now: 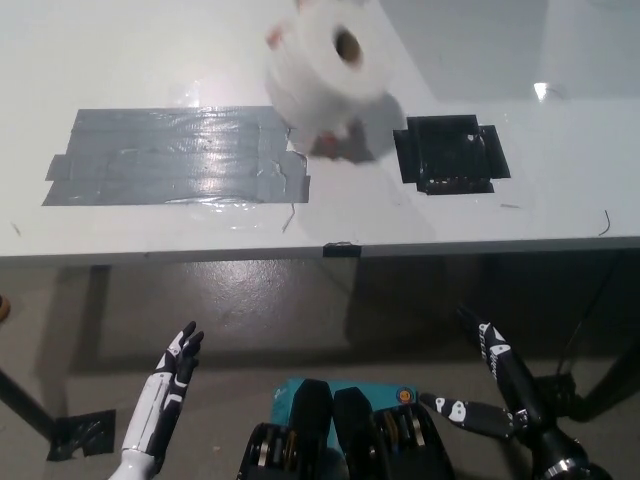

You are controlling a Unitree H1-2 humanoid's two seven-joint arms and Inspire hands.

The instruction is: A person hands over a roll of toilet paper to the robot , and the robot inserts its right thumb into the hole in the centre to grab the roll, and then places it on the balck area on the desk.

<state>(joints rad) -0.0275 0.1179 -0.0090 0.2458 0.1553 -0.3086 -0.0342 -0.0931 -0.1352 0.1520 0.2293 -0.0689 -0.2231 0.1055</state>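
Note:
A white toilet paper roll [325, 70] is held above the far side of the table, blurred, its centre hole facing me. A person's fingers [335, 143] show under it and at its upper left edge. The black taped area [450, 152] lies on the table just right of the roll. My black right hand [490, 385] is low at the bottom right, below the table edge, open with fingers spread and nothing in it. My white left hand [172, 375] rests at the bottom left, open, also well short of the table.
A large grey taped patch [170, 155] covers the table's left part. The white table [330, 238] has its front edge running across the middle of the picture. A black table leg and tape on the floor [75, 435] sit at the lower left.

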